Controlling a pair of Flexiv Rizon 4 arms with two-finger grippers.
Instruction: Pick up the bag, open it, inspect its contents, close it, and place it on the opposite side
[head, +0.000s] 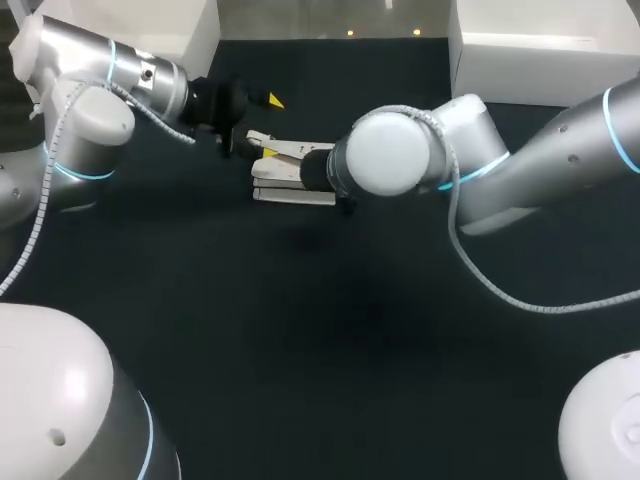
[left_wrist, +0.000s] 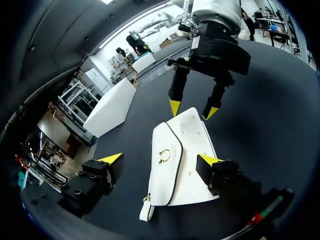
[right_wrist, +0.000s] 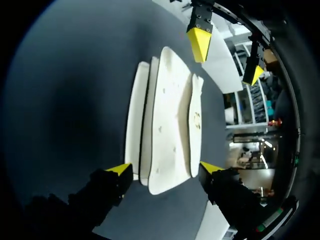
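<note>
A white bag (head: 290, 182) with a small gold clasp (left_wrist: 164, 156) lies on the black table, its flap down. My left gripper (head: 270, 126) is at the bag's far end and stands open; in its wrist view the left gripper (left_wrist: 160, 160) straddles the bag (left_wrist: 187, 160), one finger over the bag's edge, the other well clear. My right gripper (right_wrist: 165, 168) is open at the opposite end, a yellow tip on each side of the bag (right_wrist: 167, 115). Each wrist view shows the other gripper facing it, the right gripper (left_wrist: 192, 110) and the left gripper (right_wrist: 225, 56). From above, my right wrist hides its fingers.
A white box (head: 540, 50) stands at the table's back right, and another white box (head: 150, 25) at the back left. The dark tabletop (head: 330, 330) spreads out in front of the bag.
</note>
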